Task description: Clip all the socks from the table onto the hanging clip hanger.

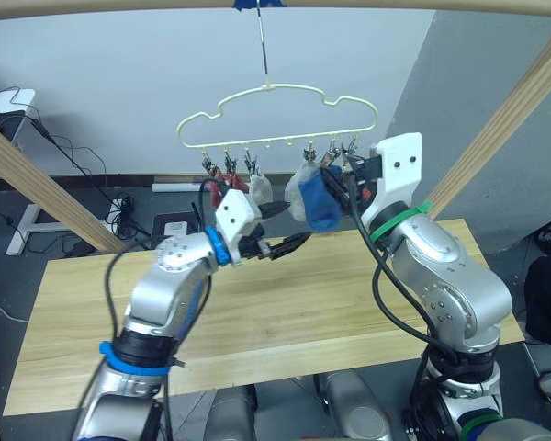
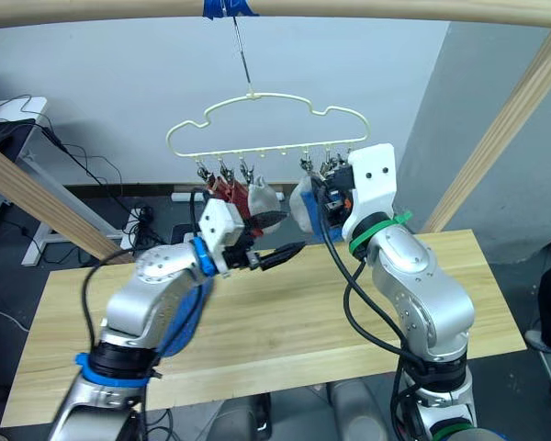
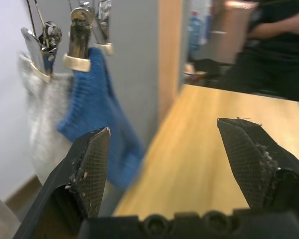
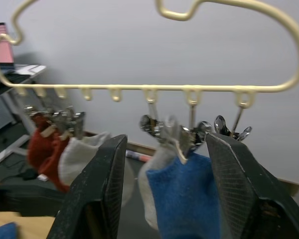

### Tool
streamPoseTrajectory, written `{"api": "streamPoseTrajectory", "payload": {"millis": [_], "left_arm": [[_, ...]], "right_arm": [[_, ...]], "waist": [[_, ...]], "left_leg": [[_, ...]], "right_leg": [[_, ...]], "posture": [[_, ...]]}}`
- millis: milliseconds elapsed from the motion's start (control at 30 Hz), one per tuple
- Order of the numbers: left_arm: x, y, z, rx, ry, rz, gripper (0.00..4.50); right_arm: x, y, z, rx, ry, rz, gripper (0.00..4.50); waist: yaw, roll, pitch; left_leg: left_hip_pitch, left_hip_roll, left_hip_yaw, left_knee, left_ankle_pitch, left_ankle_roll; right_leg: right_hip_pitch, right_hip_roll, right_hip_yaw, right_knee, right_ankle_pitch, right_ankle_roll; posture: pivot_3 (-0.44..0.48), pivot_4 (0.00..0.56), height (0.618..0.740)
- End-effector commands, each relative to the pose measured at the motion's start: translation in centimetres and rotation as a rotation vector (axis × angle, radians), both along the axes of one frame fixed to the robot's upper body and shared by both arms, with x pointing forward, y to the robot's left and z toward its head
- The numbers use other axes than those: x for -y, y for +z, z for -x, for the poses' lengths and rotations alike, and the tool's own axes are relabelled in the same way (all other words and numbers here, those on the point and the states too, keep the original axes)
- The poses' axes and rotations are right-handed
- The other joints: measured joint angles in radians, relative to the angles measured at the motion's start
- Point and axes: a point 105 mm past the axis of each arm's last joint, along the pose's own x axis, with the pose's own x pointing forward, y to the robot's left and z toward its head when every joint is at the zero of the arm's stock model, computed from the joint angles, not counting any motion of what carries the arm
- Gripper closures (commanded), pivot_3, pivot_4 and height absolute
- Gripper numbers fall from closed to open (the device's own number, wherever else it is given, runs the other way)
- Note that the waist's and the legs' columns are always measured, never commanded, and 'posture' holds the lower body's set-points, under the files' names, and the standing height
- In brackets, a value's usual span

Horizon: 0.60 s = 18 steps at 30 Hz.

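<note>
I see the clip hanger (image 1: 277, 117) hanging by its hook from a wooden pole (image 1: 349, 7) above the far edge of the table (image 1: 285, 322); socks hang from its row of clips; at the robot's left end I make out the rust red socks (image 2: 228, 195), with a light grey sock (image 2: 262, 197) just beside them; toward the right end a second light grey sock (image 1: 303, 191) hangs touching a blue sock (image 1: 320, 204), each pinched in its own clip.

My left gripper (image 1: 283, 230) is raised above the table, pointing toward the hung socks, fingers spread apart with nothing between them; its wrist view shows the blue sock and the grey one on their metal clips ahead of the two pads, the bare tabletop beyond, and a person (image 3: 274, 45) in dark clothing at the far side.

My right gripper (image 4: 164, 199) is lifted up near the right end of the hanger; its fingers stand apart and empty, framing the blue sock and the clips above it; a blue sock lies on the tabletop under the left arm.
</note>
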Motion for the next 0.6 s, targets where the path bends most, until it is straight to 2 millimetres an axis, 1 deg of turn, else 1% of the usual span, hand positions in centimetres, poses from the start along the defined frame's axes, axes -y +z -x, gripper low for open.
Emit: {"api": "streamPoseTrajectory", "payload": {"millis": [33, 67, 233, 433, 600], "left_arm": [[-0.1, 2.5, 0.9, 0.034, -0.061, 0.012, 0.65], [-0.2, 2.9, 1.0, 0.035, -0.068, 0.009, 0.65], [-0.2, 4.0, 1.3, 0.047, -0.089, -0.003, 0.65], [-0.1, 4.6, 1.5, 0.048, -0.111, -0.008, 0.65], [0.1, 5.1, 1.4, 0.058, -0.117, -0.009, 0.65]], "right_arm": [[0.8, 1.0, -0.1, 0.06, -0.054, -0.01, 2.82], [1.0, 0.9, -0.4, 0.058, -0.07, -0.008, 3.11], [1.5, 0.2, -1.8, 0.031, -0.136, 0.013, 3.11], [1.7, -0.3, -2.8, 0.019, -0.183, 0.03, 3.11], [1.8, -0.8, -3.4, -0.006, -0.192, 0.018, 3.11]], "waist": [[0.002, 0.0, 0.0], [0.003, 0.0, 0.0], [0.005, 0.0, 0.0], [0.006, 0.0, 0.0], [0.006, 0.0, 0.0]], "left_leg": [[0.0, 0.0, 0.0, 0.0, 0.0, 0.0], [0.0, 0.0, 0.0, 0.0, 0.0, 0.0], [0.0, 0.0, 0.0, -0.001, 0.0, 0.0], [0.0, 0.0, 0.0, -0.001, 0.0, 0.0], [0.0, 0.0, 0.0, -0.001, 0.0, 0.0]], "right_leg": [[0.0, 0.0, 0.0, 0.0, 0.0, 0.0], [0.0, 0.0, 0.0, 0.0, 0.0, 0.0], [0.0, 0.0, 0.0, -0.001, 0.0, 0.0], [0.0, 0.0, 0.0, -0.001, 0.0, 0.0], [0.0, 0.0, 0.0, 0.0, 0.0, 0.0]], "posture": [[-0.211, 0.238, 0.74], [-0.208, 0.236, 0.74], [-0.201, 0.231, 0.74], [-0.199, 0.226, 0.74], [-0.195, 0.222, 0.74]]}}
